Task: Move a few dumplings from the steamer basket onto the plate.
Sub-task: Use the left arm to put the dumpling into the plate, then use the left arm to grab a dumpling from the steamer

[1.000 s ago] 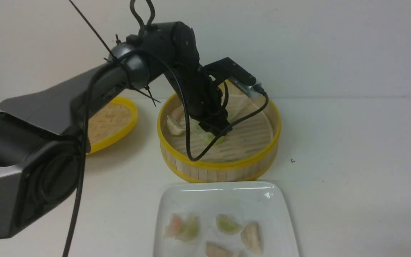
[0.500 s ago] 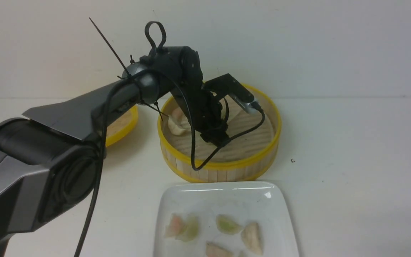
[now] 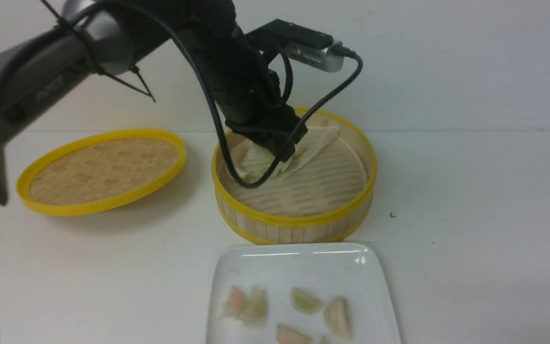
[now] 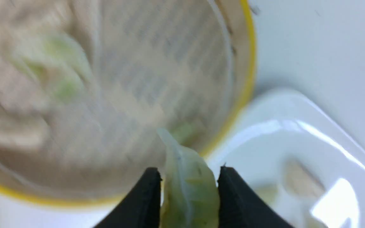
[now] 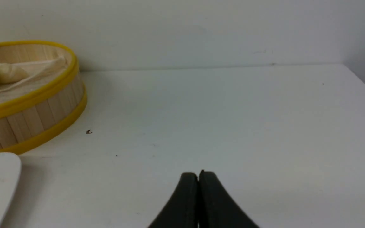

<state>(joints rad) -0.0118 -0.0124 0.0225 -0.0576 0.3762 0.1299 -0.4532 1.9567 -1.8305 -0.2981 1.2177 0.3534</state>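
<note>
Dumpling (image 4: 187,190) between jaws (left wrist view)

The white table (image 3: 470,215) carries a woven lid (image 3: 100,169), steamer basket (image 3: 294,229) and plate (image 3: 299,267).

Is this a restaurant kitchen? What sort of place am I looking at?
Probably a robot test bench, not a kitchen: a white table against a plain wall, a cabled robot arm, and a steamer basket beside a plate of dumplings.
</note>
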